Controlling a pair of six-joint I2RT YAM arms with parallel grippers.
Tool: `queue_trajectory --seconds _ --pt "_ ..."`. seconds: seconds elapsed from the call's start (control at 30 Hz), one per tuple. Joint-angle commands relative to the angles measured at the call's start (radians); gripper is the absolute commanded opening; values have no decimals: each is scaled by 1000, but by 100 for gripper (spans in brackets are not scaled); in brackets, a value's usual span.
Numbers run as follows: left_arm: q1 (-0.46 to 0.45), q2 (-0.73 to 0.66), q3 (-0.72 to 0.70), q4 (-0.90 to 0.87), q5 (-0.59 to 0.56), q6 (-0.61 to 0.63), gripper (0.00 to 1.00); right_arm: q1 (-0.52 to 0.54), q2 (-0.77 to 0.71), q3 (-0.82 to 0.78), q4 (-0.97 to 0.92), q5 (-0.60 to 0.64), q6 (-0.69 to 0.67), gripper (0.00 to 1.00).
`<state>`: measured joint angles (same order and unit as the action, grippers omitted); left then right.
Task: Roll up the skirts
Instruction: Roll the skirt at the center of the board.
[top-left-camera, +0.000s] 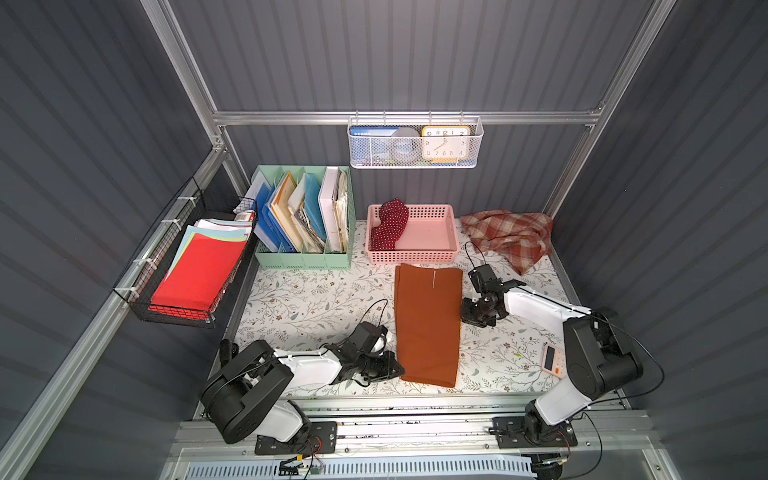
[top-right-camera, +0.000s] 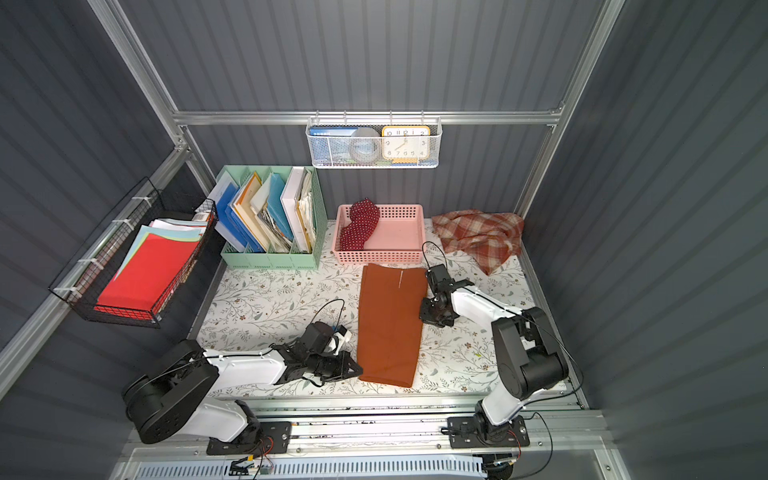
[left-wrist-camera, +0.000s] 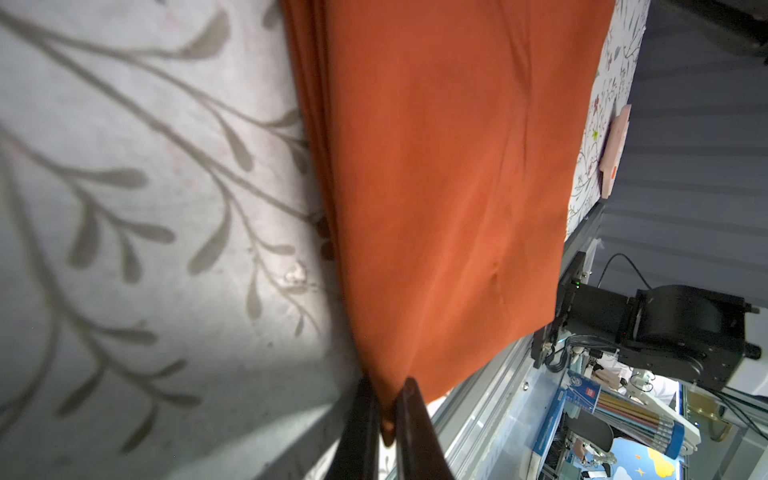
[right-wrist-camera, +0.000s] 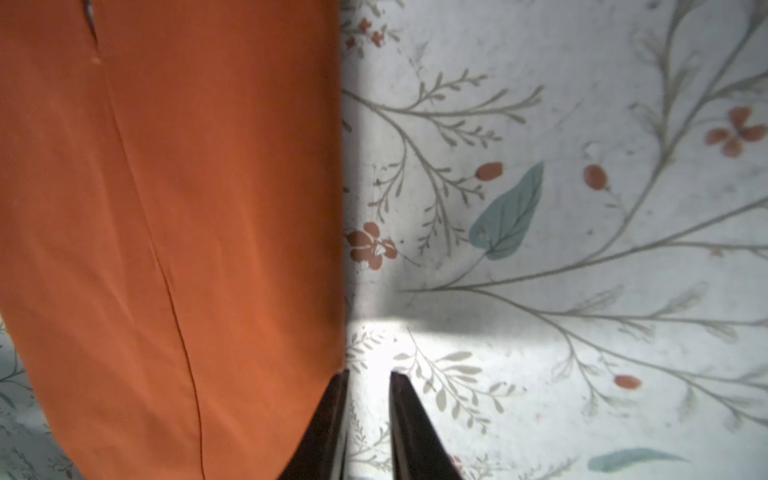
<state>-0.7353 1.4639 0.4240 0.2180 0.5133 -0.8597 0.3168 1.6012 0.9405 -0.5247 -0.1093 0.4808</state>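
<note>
Your rust-orange skirt (top-left-camera: 428, 328) lies flat on the worktop (top-left-camera: 316, 299), just in front of the pink basket (top-left-camera: 415, 258). The left fingers (left-wrist-camera: 361, 428) are clamped on a corner farthest from the basket. The right fingers (right-wrist-camera: 411, 419), nearer the basket, stand slightly apart and empty off its edge. Pull from that one corner and the hem will likely skew, rolling crooked, or slip free.

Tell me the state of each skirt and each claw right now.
Orange skirt: lying flat, unrolled.
Polka-dot skirt: bunched in the pink basket.
Plaid skirt: crumpled on the table.
Left claw: shut on the orange skirt's corner.
Right claw: open, empty, beside the orange skirt.
</note>
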Motion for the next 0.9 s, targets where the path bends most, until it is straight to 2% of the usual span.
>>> queue_trajectory --seconds 0.0,0.3,0.47,0.57,0.67,0.8,0.87 --pt "-12 32 9 -93 -138 -5 0 3 -48 -28 -24 -7 -2 24" --pt "-15 -70 168 -292 -148 55 0 29 -247 -120 -65 29 22 25" --pt "-15 -94 211 -305 -139 53 0 49 -313 -147 -84 45 21 26" --pt "-15 -96 213 -301 -114 41 0 98 -350 -153 -113 84 11 27" --pt "-15 -89 238 -315 -113 46 0 243 -439 -178 -129 171 13 37" --pt "2 -72 259 -305 -43 33 0 522 -560 -210 -147 338 58 63" --pt "20 -67 256 -286 -13 27 0 633 -591 -216 -146 376 70 69"
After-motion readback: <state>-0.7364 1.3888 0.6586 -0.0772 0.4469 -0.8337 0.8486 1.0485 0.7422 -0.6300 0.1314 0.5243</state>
